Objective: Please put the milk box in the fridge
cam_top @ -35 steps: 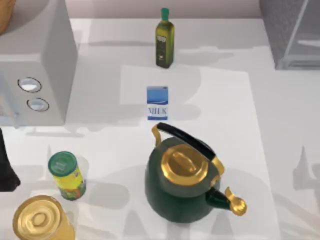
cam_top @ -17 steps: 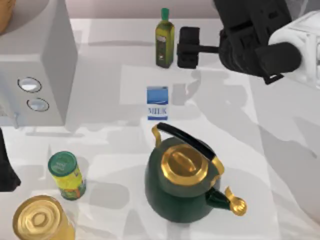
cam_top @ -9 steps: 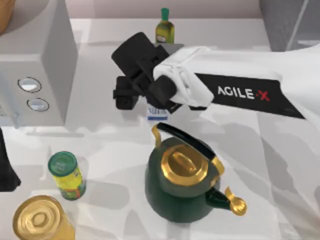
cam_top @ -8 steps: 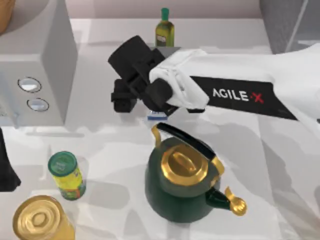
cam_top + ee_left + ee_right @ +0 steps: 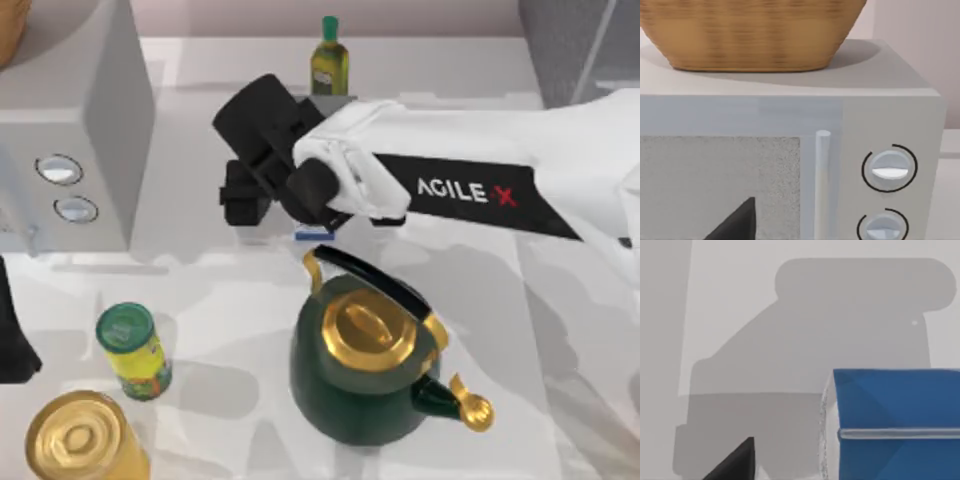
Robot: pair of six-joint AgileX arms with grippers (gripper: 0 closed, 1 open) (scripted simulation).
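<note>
Right arm [image 5: 470,180] now stretched leftward over milk box [image 5: 895,425].

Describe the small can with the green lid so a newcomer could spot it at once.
Start at the pale grey box with two round dials on the table's left side. Nearer the front edge stands the small can with a green lid and yellow-green label, just behind the wider gold-lidded can. The green top and slimmer body set it apart from that gold neighbour.
</note>
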